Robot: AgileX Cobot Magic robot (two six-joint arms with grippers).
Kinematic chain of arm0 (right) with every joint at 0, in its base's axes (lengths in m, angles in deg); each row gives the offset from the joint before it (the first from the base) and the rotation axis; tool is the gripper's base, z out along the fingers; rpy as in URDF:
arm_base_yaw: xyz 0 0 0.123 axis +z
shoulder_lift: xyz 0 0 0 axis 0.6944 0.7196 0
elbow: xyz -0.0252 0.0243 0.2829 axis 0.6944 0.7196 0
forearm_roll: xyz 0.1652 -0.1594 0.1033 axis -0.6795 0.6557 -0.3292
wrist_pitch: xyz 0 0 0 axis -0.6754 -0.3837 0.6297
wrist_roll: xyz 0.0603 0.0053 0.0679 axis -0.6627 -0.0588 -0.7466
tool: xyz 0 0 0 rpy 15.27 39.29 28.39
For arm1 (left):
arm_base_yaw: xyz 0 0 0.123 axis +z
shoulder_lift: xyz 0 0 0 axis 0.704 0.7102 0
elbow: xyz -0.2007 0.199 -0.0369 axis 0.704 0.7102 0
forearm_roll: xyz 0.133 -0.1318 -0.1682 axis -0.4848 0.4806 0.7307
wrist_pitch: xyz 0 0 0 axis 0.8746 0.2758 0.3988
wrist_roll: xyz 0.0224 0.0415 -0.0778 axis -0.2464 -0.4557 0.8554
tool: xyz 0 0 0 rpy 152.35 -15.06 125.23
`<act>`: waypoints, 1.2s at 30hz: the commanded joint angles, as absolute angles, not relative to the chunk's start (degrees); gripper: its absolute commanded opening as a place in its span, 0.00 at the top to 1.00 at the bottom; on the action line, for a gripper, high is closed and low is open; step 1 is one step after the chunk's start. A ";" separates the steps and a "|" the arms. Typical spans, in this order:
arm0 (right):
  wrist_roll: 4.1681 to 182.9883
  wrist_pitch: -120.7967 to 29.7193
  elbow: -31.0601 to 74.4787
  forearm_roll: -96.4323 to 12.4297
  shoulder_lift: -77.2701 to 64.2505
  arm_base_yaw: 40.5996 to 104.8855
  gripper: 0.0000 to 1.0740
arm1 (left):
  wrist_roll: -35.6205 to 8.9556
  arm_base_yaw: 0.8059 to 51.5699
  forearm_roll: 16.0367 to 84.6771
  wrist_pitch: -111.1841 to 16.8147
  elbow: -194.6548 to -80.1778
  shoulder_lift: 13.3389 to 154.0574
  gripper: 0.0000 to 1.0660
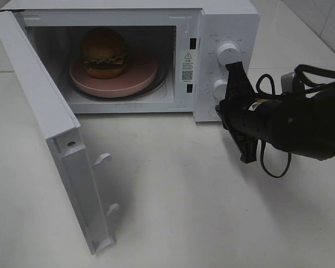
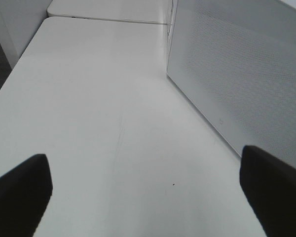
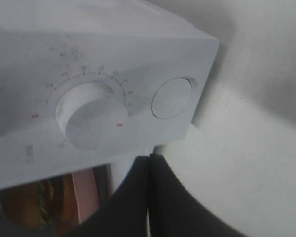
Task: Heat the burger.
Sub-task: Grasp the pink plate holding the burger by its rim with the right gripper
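The burger (image 1: 104, 53) sits on a pink plate (image 1: 139, 75) inside the white microwave (image 1: 223, 22), whose door (image 1: 50, 128) is swung wide open to the left. My right gripper (image 1: 223, 111) is shut with nothing in it, its tips close in front of the control panel beside the lower knob (image 1: 219, 87). In the right wrist view the shut fingers (image 3: 133, 197) meet just off the panel's edge, near the lower knob (image 3: 86, 121) and a round button (image 3: 172, 97); the burger (image 3: 27, 207) shows past them. My left gripper (image 2: 148, 197) is open over bare table.
The upper knob (image 1: 228, 53) sits above the right gripper. The open door's outer face (image 2: 246, 84) stands close to the left gripper. A cable (image 1: 273, 162) loops under the right arm. White table (image 1: 184, 201) spreads in front of the microwave.
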State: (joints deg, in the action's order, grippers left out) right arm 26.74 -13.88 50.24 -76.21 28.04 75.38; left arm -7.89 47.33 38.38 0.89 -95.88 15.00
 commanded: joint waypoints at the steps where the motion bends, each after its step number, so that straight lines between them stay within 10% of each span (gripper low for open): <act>1: 32.24 -20.07 50.47 -75.23 25.06 75.55 1.00 | -7.83 47.56 38.78 0.54 -95.71 13.68 0.08; 36: 96.36 -91.86 33.68 -55.52 12.86 75.38 0.94 | -7.83 47.56 38.78 0.54 -95.71 13.68 0.08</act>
